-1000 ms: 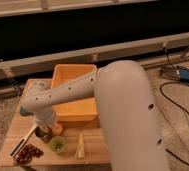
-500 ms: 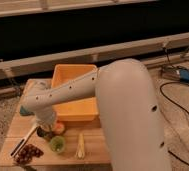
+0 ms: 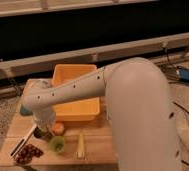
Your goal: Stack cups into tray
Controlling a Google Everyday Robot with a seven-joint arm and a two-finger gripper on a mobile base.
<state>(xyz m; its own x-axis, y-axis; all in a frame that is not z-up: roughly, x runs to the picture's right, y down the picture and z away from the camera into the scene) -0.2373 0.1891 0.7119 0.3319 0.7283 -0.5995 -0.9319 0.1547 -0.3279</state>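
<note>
Big white robot arm (image 3: pixel 138 110), reaching from 4 o'clock toward 9 o'clock, wrist (image 3: pixel 40 100) bent down, pale grey two-finger gripper (image 3: pixel 43 130) pointing to 6 o'clock, fingers closed tight

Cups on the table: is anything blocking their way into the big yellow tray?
Nothing visible does. The orange cup and green cup stand just before the tray, whose raised near wall they must clear. The gripper, shut, is down at the grey cup beside them. The grapes lie farther forward, out of the path.
</note>
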